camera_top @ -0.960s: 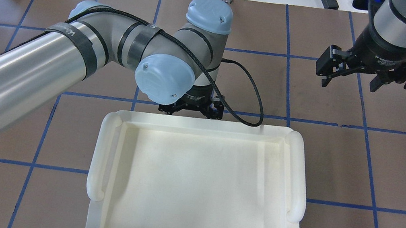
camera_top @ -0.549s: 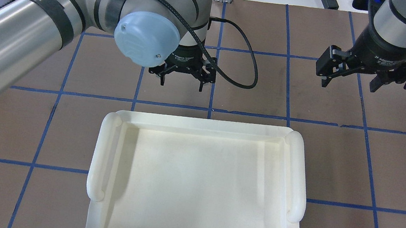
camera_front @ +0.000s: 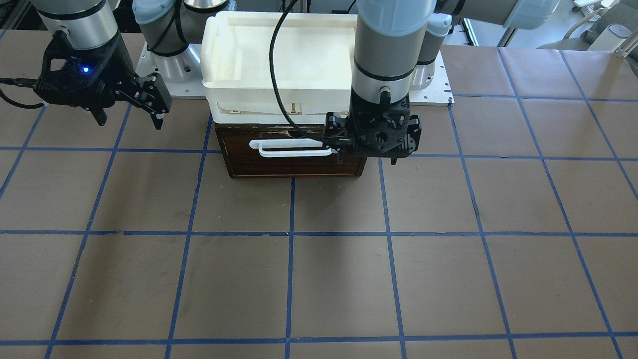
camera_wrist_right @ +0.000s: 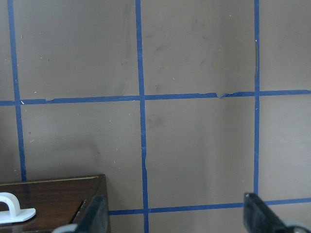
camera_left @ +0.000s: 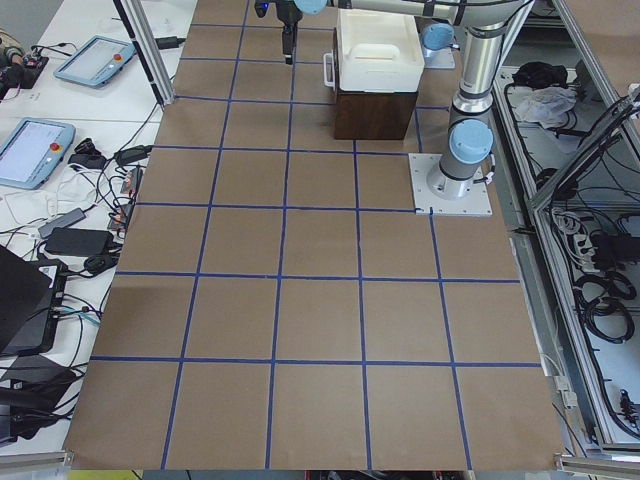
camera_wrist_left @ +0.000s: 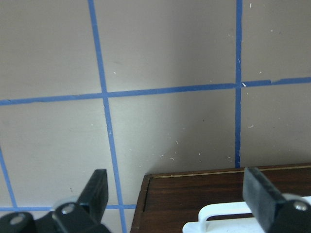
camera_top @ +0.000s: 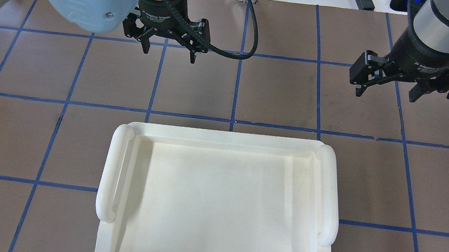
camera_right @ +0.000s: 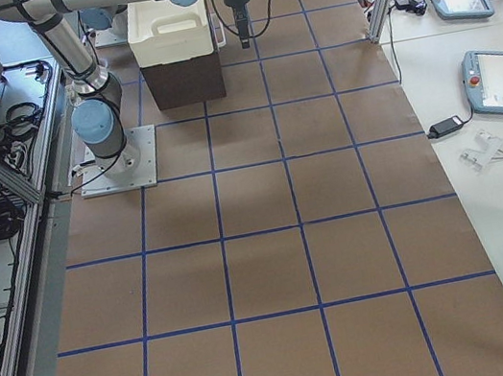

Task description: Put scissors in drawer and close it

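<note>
Dark-brown drawer (camera_front: pixel 294 167) shut beneath the white tray (camera_front: pixel 219 60), white handle (camera_front: pixel 291 148) on its front, my left gripper (camera_front: pixel 367 159) spread wide (nothing between the fingers), hovering on the far side of the drawer front, my right gripper (camera_top: pixel 385 95) spread too, well apart to the right.

You've got a brown table (camera_front: pixel 349 279) gridded with blue tape lines (camera_front: pixel 290 234), and it fills nearly every view. Upper centre of the front-facing view, the dark-brown wooden drawer (camera_front: pixel 294 167) sits straight on the surface. Its front, with the white bar handle (camera_front: pixel 291 148), faces the camera, and a grid line runs up to its middle. Behind it, to upper left and upper right, white base plates (camera_front: pixel 441 89) lie flat, each under an arm base. Faint scuffs show on the brown.
</note>
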Robot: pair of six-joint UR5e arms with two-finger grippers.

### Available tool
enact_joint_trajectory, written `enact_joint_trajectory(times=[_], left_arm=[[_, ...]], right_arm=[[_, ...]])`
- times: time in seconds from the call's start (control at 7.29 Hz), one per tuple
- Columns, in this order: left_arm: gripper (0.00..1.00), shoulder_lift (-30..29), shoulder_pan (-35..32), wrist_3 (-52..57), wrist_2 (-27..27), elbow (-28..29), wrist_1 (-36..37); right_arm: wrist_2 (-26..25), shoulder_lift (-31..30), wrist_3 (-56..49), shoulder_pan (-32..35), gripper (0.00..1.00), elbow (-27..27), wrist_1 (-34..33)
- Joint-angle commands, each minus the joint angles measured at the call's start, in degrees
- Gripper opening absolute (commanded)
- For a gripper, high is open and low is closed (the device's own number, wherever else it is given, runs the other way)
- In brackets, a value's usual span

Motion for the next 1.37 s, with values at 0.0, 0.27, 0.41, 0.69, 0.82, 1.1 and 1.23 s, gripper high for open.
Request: enact_joint_trajectory(times=[0.0,0.27,0.41,0.69,0.82,1.1,1.23], left_arm=[[1.00,4.3,4.0,4.0,-0.4,-1.1,-1.0],[0.99,9.4,5.5,8.7,-0.7,-3.7,0.5],[1.00,10.3,7.1,9.0,-0.7,-3.8,0.5],[1.00,10.8,11.3,9.6,-5.6,-3.8,-0.7],[1.00,10.1,12.7,9.7,-5.3,-3.6,-0.9],[1.00,9.6,12.1,8.8,-0.5,-3.7,-1.0],[1.00,9.8,12.1,9.4,-1.2,-4.1,-0.9]], right_arm=[[0.9,-0.2,-0.2,0.0,1.00,0.1,-0.3],[0.9,-0.1,-0.7,0.0,1.00,0.1,-0.2],[0.9,-0.2,-0.5,0.0,1.00,0.1,-0.2],[0.9,-0.2,-0.5,0.0,1.00,0.1,-0.2],[0.5,-0.1,-0.7,0.0,1.00,0.1,-0.1],[0.1,-0.1,-0.7,0.0,1.00,0.1,-0.1],[0.0,-0.1,-0.7,0.0,1.00,0.1,-0.1]])
